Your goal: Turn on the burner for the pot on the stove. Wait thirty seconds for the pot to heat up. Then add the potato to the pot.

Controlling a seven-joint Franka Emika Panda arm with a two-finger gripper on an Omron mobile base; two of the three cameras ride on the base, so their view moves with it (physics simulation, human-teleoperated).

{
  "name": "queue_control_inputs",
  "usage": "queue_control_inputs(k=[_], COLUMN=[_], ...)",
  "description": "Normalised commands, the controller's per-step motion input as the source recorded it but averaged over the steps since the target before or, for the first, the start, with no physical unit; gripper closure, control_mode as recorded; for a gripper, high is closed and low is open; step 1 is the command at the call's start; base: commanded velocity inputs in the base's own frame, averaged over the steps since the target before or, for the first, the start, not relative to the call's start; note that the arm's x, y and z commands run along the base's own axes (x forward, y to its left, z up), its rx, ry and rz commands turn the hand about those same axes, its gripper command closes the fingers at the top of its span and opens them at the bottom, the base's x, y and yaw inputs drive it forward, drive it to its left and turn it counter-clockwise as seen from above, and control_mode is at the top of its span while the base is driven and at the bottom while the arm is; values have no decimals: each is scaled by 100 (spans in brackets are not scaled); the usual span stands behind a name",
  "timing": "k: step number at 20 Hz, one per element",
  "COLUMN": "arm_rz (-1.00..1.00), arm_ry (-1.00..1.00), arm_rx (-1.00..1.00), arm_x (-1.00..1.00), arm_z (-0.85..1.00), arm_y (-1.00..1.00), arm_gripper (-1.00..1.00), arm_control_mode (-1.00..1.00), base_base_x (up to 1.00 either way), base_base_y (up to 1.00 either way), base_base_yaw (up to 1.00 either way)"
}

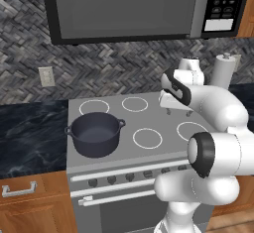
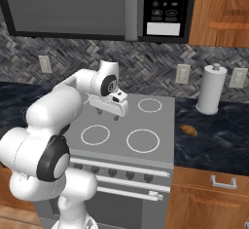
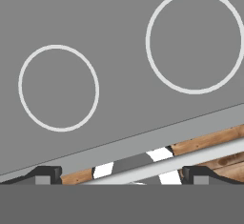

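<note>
The dark grey pot (image 1: 95,133) stands on the front left ring of the stove (image 1: 149,120), whose flat top also shows in the right base view (image 2: 155,125) and hand view (image 3: 119,104). A row of dark knobs (image 1: 130,176) runs along the stove's front. My gripper (image 1: 178,112) hovers above the middle of the cooktop, right of the pot and clear of it. In the right base view the gripper (image 2: 108,114) points down, and the hand view shows the gripper (image 3: 121,175) open with nothing between its tips. The orange-brown potato (image 2: 188,130) lies on the dark counter right of the stove.
A white paper towel roll (image 2: 210,89) stands at the back of the right counter, behind the potato. A microwave (image 1: 134,6) hangs above the stove. Dark stone counter (image 1: 30,133) lies left of the stove, with wooden cabinets (image 2: 214,199) below.
</note>
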Motion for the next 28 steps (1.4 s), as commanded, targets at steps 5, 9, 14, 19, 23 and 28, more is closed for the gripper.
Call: queue_control_inputs(k=[5,9,14,19,23,28], arm_rz=[0,0,0,0,0,0], arm_ry=[0,0,0,0,0,0], arm_rx=[0,0,0,0,0,0], arm_x=[0,0,0,0,0,0], arm_z=[0,0,0,0,0,0], arm_y=[0,0,0,0,0,0], arm_gripper=[-100,-100,-100,-100,-100,-100], arm_control_mode=[-100,-100,-100,-100,-100,-100], base_base_x=[0,0,0,0,0,0], base_base_y=[0,0,0,0,0,0], base_base_yaw=[0,0,0,0,0,0])
